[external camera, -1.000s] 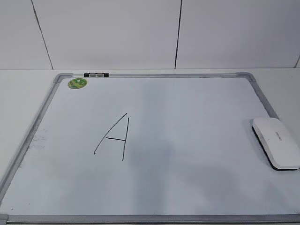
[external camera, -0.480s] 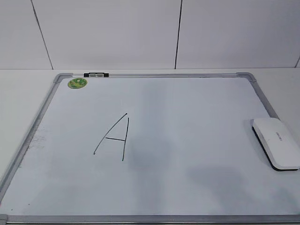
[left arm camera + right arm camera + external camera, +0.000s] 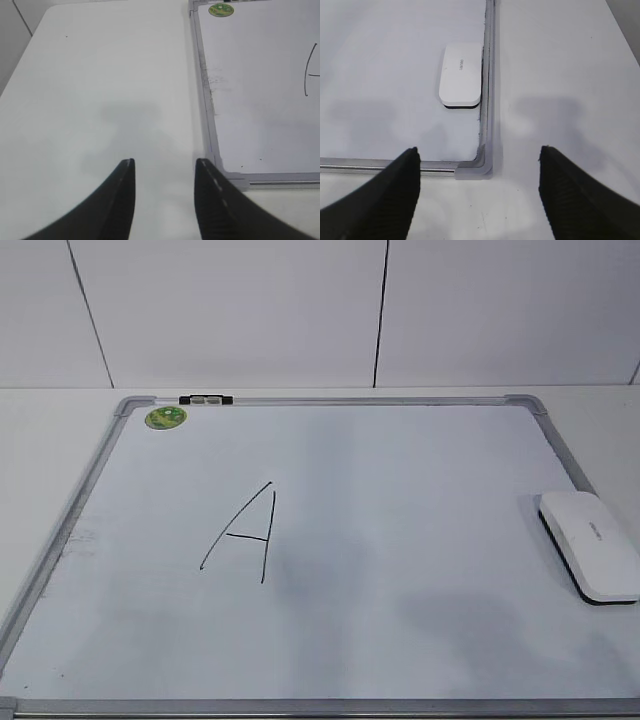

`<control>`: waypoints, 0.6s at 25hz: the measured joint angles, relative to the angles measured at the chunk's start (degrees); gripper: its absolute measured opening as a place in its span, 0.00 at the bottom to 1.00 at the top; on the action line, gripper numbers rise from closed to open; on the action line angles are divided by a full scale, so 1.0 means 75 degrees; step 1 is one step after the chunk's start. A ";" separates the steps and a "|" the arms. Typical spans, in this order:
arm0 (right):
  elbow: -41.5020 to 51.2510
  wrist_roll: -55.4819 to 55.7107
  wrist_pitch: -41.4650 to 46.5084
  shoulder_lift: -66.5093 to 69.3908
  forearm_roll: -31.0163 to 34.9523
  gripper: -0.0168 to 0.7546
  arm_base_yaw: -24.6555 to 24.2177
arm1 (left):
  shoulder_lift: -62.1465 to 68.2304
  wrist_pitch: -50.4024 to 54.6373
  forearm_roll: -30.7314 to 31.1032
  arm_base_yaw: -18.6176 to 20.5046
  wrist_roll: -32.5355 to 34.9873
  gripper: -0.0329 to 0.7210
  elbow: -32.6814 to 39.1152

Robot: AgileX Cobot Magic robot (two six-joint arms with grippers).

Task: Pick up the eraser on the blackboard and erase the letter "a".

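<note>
Table (image 3: 40,440) first, white and wide, running out past the board on both sides and up to a pale panelled wall (image 3: 240,310). On it lies the blackboard (image 3: 400,490), really a white dry-erase surface in a grey metal frame with rounded corners. Right gripper (image 3: 479,192) hangs over the board's near right corner, fingers spread wide, nothing between them. Left gripper (image 3: 164,197) is out over bare table just left of the board's near left corner, its dark fingers parted with a narrower gap, and it too is gripping nothing. Neither gripper shows in the exterior view. Now the eraser (image 3: 590,543): white, rounded, black underneath, sitting flat on the board against the right-hand frame rail, well ahead of the right gripper and untouched. Left of centre stands the letter (image 3: 245,532), an angular capital in thin black marker, well apart from the eraser. Up in the far left corner, a round green sticker (image 3: 165,418), and beside it on the top rail a small black-and-grey clip (image 3: 205,399).
</note>
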 joint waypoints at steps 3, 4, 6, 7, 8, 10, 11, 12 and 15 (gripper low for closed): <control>0.0000 0.0008 0.0000 0.0000 0.0000 0.75 0.0000 | 0.0000 -0.0014 0.0000 0.0000 0.0000 0.44 0.0000; 0.0000 0.0008 0.0000 0.0000 0.0000 0.75 0.0000 | 0.0000 -0.0014 0.0000 0.0000 0.0000 0.43 0.0000; 0.0000 0.0008 0.0000 0.0000 -0.0005 0.75 0.0000 | 0.0000 -0.0014 0.0000 0.0000 0.0000 0.43 0.0000; 0.0000 0.0008 0.0000 0.0000 -0.0005 0.75 0.0000 | 0.0000 -0.0014 0.0000 0.0000 0.0000 0.43 0.0000; 0.0000 0.0008 0.0000 0.0000 -0.0005 0.75 0.0000 | 0.0000 -0.0014 0.0000 0.0000 0.0000 0.43 0.0000; 0.0000 0.0008 0.0000 0.0000 -0.0005 0.75 0.0000 | 0.0000 -0.0014 0.0000 0.0000 0.0000 0.42 0.0000; 0.0000 0.0008 0.0000 0.0000 -0.0005 0.75 0.0000 | 0.0000 -0.0014 0.0000 0.0000 0.0000 0.42 0.0000; 0.0000 0.0008 0.0000 0.0000 -0.0005 0.75 0.0000 | 0.0000 -0.0014 0.0000 0.0000 -0.0005 0.42 0.0000; 0.0000 0.0008 0.0000 0.0000 -0.0005 0.75 0.0000 | 0.0000 -0.0014 0.0000 0.0000 -0.0005 0.42 0.0000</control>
